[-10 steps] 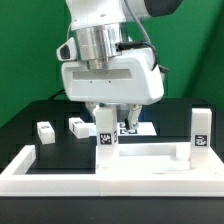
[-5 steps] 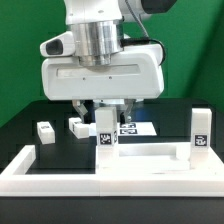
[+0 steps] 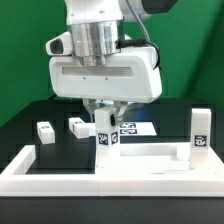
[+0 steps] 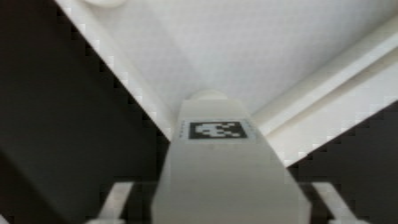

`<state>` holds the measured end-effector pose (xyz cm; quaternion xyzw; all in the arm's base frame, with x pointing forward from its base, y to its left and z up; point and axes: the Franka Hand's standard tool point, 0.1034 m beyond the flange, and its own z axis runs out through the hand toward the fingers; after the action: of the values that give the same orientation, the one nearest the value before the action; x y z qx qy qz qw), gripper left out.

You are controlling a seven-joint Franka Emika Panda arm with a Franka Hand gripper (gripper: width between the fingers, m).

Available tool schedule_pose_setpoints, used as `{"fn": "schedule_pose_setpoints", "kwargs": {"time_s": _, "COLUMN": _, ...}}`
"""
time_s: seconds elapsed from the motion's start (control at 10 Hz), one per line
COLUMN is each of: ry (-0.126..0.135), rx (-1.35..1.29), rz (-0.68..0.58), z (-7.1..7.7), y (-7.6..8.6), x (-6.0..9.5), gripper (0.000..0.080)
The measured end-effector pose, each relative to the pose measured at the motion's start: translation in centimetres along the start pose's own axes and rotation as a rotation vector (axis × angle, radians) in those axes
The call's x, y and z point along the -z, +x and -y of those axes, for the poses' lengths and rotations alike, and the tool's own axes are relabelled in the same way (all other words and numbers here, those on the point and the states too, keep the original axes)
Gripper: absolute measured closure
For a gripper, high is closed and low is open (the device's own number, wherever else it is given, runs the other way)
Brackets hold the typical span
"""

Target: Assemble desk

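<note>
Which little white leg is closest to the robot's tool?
The upright square white plastic leg in the middle, right under the tool. Two short legs lie loose toward the exterior view's left; another leg stands upright at its right.

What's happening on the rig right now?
The gripper is down over the desk top, jaws straddling an upright leg on it. The wrist view shows a finger pad against each side, so they look closed. A second leg stands at the exterior view's right. Two loose legs lie on the black table.
</note>
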<state>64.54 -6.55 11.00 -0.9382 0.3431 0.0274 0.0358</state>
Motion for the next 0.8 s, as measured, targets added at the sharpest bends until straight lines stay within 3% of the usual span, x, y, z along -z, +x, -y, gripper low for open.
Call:
{"fn": "schedule_pose_setpoints", "kwargs": {"time_s": 0.6, "ry": 0.070, "rx": -0.748, "rz": 0.022, "z": 0.62, "y": 0.25, "x": -0.13, "gripper": 0.0511}}
{"fn": "schedule_pose_setpoints", "kwargs": {"time_s": 0.8, "ry": 0.128, "rx": -1.054, "rz": 0.030, "z": 0.75, "y": 0.28, "x": -0.20, "gripper": 0.0509}}
